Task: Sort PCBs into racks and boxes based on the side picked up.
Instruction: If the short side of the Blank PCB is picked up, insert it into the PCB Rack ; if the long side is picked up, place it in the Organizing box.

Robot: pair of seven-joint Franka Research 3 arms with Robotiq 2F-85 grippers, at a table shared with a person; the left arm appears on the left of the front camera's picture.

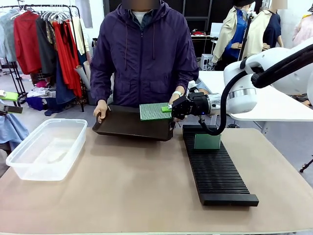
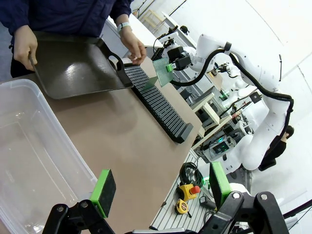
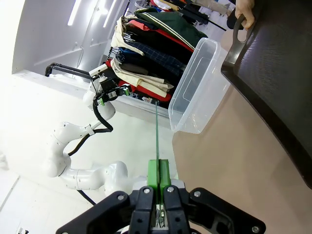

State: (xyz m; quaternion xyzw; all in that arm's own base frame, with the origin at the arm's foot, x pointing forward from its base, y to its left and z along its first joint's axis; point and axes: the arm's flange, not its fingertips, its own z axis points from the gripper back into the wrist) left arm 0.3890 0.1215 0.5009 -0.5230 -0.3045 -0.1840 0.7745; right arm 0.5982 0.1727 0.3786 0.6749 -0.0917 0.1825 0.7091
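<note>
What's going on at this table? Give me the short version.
The right gripper is shut on the edge of a green PCB, holding it just above the shallow black tray, which a person's hand grips by a handle at the far side. A second PCB stands in a slot at the far end of the black rack. The left gripper hangs open over the table beside the clear tub.

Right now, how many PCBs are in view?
2. One PCB is clamped in the right jaws beside the person's tray; the other PCB stands upright at the far end of the rack. None appear hidden.
</note>
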